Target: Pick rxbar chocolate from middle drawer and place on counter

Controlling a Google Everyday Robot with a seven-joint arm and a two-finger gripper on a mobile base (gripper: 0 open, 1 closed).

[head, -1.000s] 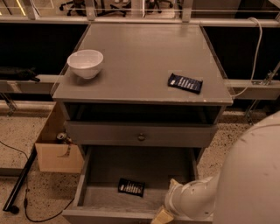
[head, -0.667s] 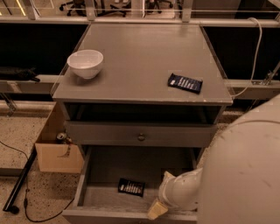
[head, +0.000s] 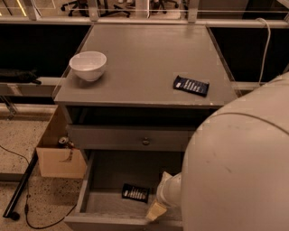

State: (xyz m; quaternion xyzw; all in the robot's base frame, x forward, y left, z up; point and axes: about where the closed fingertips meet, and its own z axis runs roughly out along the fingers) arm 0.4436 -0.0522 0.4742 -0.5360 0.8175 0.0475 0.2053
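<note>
Speckled terrazzo floor [head: 22, 144] with a black pole [head: 21, 187] and open cardboard box [head: 58, 159] left of grey cabinet [head: 113, 136], dark panels [head: 40, 49] and pale rail [head: 135, 21] behind, office chair bases [head: 86, 5] beyond, dim warm light, gripper [head: 154, 210] low before the cabinet.

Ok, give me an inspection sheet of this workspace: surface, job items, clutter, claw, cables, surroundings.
Surface: counter, grey, chipped front edge.
Job's things: rxbar chocolate flat in the open middle drawer, near its middle.
Clutter: white bowl on counter's left; navy-blue bar on its right.
Claw: claw low at the drawer's front right, beside the rxbar chocolate, seemingly apart.
Cables: black cable on floor, left; white cable, right rear.
Surroundings: cardboard box holding a can, left; knobbed drawer shut above.
</note>
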